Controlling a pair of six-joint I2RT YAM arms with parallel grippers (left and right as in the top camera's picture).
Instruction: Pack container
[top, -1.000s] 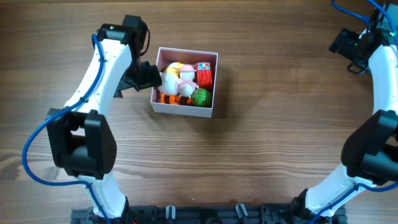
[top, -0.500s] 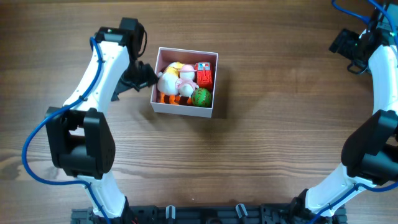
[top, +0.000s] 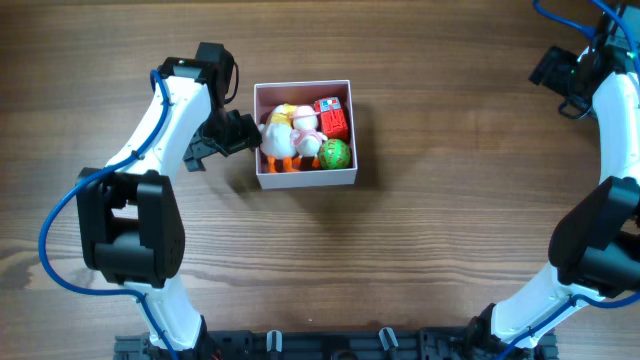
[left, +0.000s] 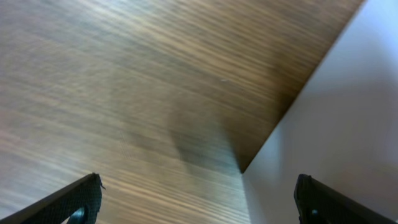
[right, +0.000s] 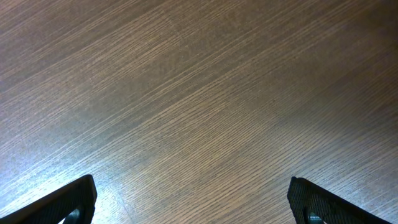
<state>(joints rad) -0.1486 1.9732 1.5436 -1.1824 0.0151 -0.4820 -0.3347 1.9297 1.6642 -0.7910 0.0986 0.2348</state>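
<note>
The container (top: 305, 180), a square white box, sits left of the table's middle and holds several toys: a white plush (top: 290, 135), a yellow toy (top: 283, 112), a red block (top: 332, 118), a green ball (top: 335, 153) and orange bits (top: 285, 165). My left gripper (top: 245, 138) is open at the box's left wall. In the left wrist view its fingers (left: 199, 205) are spread wide, one over the wood and one by the white wall (left: 336, 112). My right gripper (top: 553, 70) is open and empty at the far right, over bare table (right: 193, 199).
The wooden table (top: 450, 230) shows no loose objects outside the box. Both arm bases stand at the front edge, left and right.
The container has slid right and a little towards the front, and turned square to the table. My left gripper moved with it against its left wall. The right arm has not moved.
</note>
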